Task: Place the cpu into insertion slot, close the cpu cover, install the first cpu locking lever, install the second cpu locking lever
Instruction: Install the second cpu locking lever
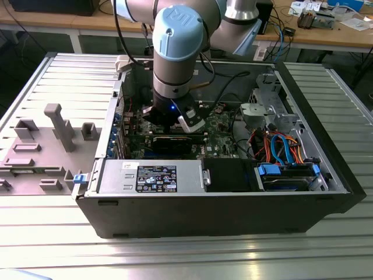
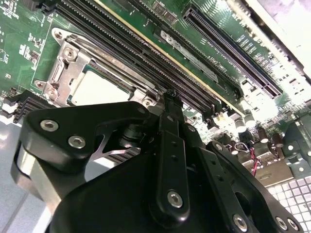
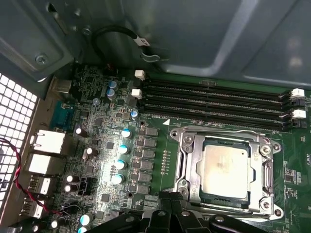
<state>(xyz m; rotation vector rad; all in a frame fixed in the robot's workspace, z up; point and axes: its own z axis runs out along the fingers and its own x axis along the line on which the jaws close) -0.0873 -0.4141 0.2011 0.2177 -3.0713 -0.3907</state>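
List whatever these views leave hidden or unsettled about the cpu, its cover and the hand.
- Exterior view: the insertion slot is hidden behind the arm's wrist.
- First wrist view: the cpu lies under the closed cpu cover; the hand blocks the cover's near edge, so lever latching there is unclear.
- Second wrist view: the hand's dark body covers part of the cpu and cover.
- Whether the hand's tips touch anything cannot be told.

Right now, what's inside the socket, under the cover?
The cpu sits in the insertion slot, its silvery top showing through the cut-out of the closed cpu cover. The frame hides the chip's edges, and the contacts beneath are covered.
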